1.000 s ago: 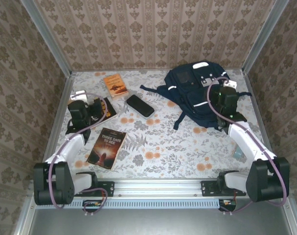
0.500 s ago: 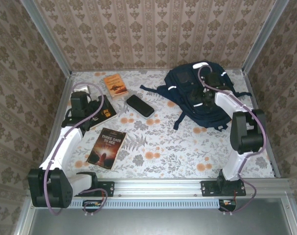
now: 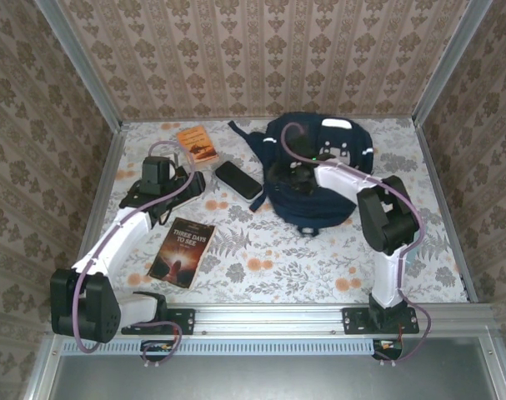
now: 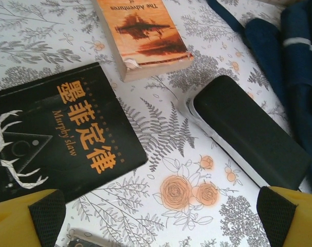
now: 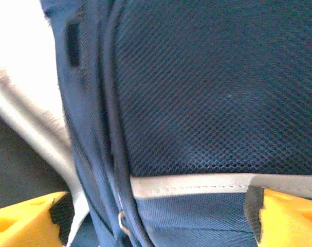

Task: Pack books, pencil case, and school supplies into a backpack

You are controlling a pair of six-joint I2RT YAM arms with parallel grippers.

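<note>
The navy backpack [image 3: 315,187] lies bunched at the back centre-right. My right gripper [image 3: 294,177] reaches left across it. In the right wrist view its jaws [image 5: 156,218] stand wide and open, hard against the backpack's mesh [image 5: 212,98] and pale stripe. My left gripper [image 3: 179,187] hovers open [image 4: 161,226] over bare cloth, between the black gold-lettered book [image 4: 53,134] and the black pencil case [image 4: 251,134] [image 3: 238,179]. Behind them lies the orange book [image 3: 197,144] [image 4: 143,36]. Nearer the front lies the dark brown book [image 3: 181,252].
Papered walls and metal posts close in the table on three sides. A metal rail [image 3: 269,317] carrying both arm bases runs along the near edge. A dark backpack strap [image 3: 246,135] trails left toward the orange book. Open flowered cloth [image 3: 278,258] spans the front middle.
My right arm swung left across the backpack, which slid left and bunched up. My left gripper moved right and a little farther back, toward the pencil case.
</note>
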